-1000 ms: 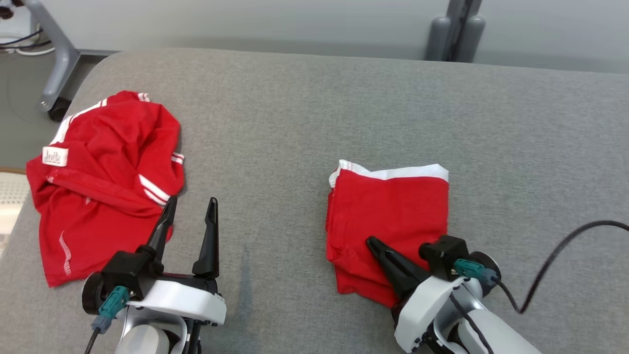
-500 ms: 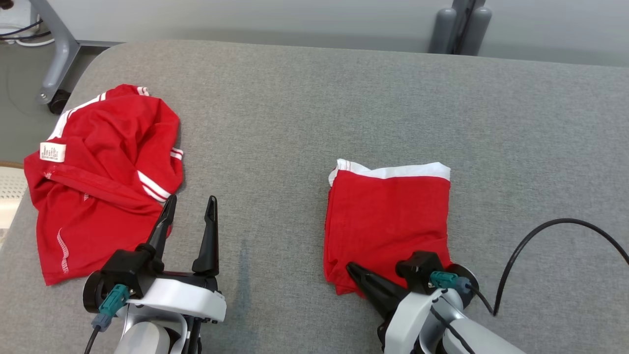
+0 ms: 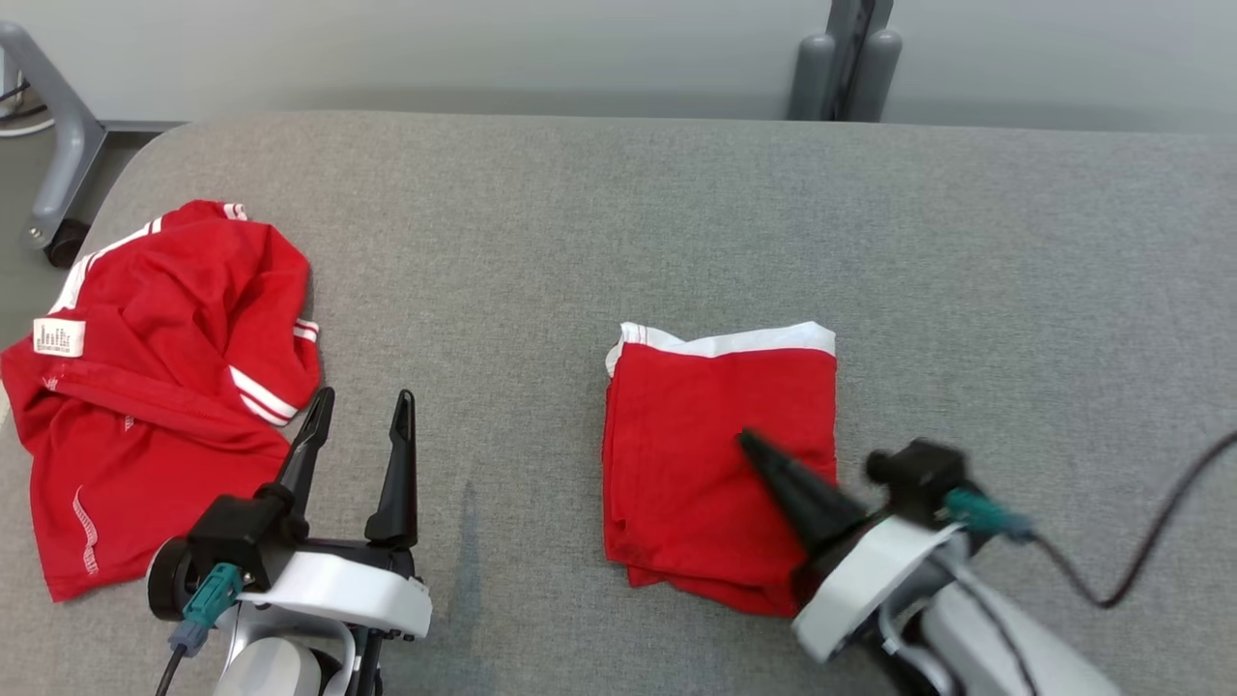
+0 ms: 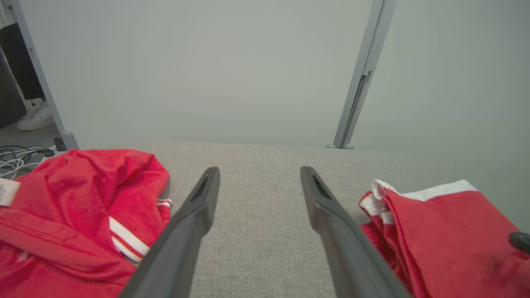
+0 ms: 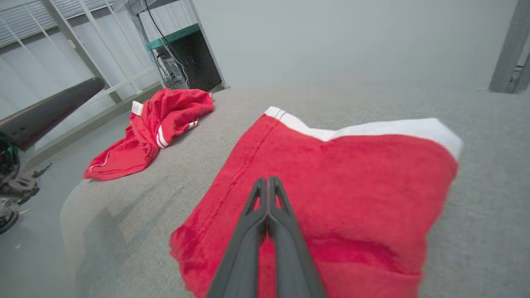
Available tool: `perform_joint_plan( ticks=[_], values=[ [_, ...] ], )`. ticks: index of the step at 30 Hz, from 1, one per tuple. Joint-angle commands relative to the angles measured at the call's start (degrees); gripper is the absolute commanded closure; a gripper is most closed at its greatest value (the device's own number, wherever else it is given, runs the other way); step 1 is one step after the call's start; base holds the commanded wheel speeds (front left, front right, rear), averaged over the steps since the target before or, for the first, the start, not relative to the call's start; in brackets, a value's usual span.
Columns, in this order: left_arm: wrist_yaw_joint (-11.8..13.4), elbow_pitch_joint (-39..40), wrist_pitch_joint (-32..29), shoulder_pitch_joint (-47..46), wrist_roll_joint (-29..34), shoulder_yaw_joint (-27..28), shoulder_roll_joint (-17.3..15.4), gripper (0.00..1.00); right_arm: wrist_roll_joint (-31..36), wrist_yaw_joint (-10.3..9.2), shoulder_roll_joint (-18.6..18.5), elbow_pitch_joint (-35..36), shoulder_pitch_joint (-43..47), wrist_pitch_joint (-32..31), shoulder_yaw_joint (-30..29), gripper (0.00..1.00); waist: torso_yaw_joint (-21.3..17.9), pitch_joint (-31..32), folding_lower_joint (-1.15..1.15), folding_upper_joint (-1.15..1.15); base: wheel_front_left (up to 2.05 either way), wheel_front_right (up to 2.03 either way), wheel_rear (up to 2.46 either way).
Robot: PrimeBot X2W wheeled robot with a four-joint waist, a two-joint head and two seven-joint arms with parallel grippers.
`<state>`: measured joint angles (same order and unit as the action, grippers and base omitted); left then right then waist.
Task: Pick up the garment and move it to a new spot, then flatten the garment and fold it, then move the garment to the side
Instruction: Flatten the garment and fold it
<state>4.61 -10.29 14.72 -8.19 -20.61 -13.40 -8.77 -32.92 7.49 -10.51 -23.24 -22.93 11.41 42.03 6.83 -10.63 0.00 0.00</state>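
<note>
A folded red garment with a white band along its far edge lies flat near the middle of the grey table. My right gripper is shut, and its two fingers are pressed together with no cloth between them. It points over the near half of the folded garment. My left gripper stands open over bare table between the two garments. The left wrist view shows its tips apart, with the folded garment to their right.
A crumpled red garment with white stripes and a label lies at the table's left edge. A grey post stands behind the table and a wheeled stand leg at far left. A black cable trails from my right wrist. A shoe is on the floor.
The head camera has shifted. My right gripper has moved from the folded garment's near edge forward over its middle, still shut. The left gripper has stayed open in place.
</note>
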Motion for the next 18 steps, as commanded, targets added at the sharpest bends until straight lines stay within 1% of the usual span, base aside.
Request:
perform_joint_plan(
  ticks=[1, 4, 6, 7, 9, 12, 15, 16, 18],
  values=[
    [0.4, 0.28, -0.13, 0.64, 0.26, 0.24, -0.68, 0.0, 0.96, 0.01, -0.34, 0.45, 0.84, 1.19, -4.25, 1.0, -0.56, 0.71, 0.0, 0.0, 0.0, 0.0, 0.0],
    [0.62, 0.79, -0.28, 1.08, 0.41, 0.34, -1.15, 0.0, 3.2, 0.01, -0.53, 1.01, 2.12, 2.14, -12.31, 1.0, -1.06, 1.5, 0.0, 0.0, 0.0, 0.0, 0.0],
    [1.01, 1.13, -0.47, 1.66, 0.61, 0.33, -1.58, 0.0, 5.3, 0.01, -0.63, 1.43, 3.14, 2.56, -17.95, 0.31, -1.38, 2.02, 0.0, 0.0, 0.0, 0.0, 0.0],
    [1.17, 1.3, -0.66, 1.87, 0.67, 0.43, -1.89, 0.0, 6.44, 0.01, -0.6, 1.63, 3.85, 2.79, -20.76, 0.0, -1.55, 2.36, 0.0, 0.0, 0.0, 0.0, 0.0],
    [1.44, 1.73, -0.9, 2.17, 0.75, 0.58, -2.37, 0.0, 8.72, 0.01, -0.17, 2.53, 5.32, 2.98, -25.88, 0.0, -1.92, 2.87, 0.0, 0.0, 0.0, 0.0, 0.0],
    [1.93, 2.51, -1.54, 3.08, 0.97, 0.7, -2.93, 0.0, 12.03, 0.01, 0.45, 4.41, 7.58, 2.67, -31.87, 0.0, -2.5, 3.65, 0.0, 0.0, 0.0, 0.0, 0.0],
    [2.45, 3.5, -2.18, 3.98, 1.0, 0.68, -3.52, 0.0, 14.59, 0.02, 1.48, 6.83, 9.94, 1.51, -35.79, 0.0, -3.18, 4.53, 0.0, 0.0, 0.0, 0.0, 0.0],
    [2.45, 3.5, -2.18, 3.98, 1.0, 0.68, -3.52, 0.0, 14.59, 0.02, 1.48, 6.83, 9.94, 1.51, -35.79, 0.0, -3.18, 4.53, 0.0, 0.0, 0.0, 0.0, 0.0],
    [2.61, 3.91, -2.61, 4.78, 1.0, 0.71, -3.91, 0.0, 15.31, 0.01, 2.33, 8.61, 11.52, 0.55, -37.61, 0.0, -3.63, 5.19, 0.0, 0.0, 0.0, 0.0, 0.0]
  ],
)
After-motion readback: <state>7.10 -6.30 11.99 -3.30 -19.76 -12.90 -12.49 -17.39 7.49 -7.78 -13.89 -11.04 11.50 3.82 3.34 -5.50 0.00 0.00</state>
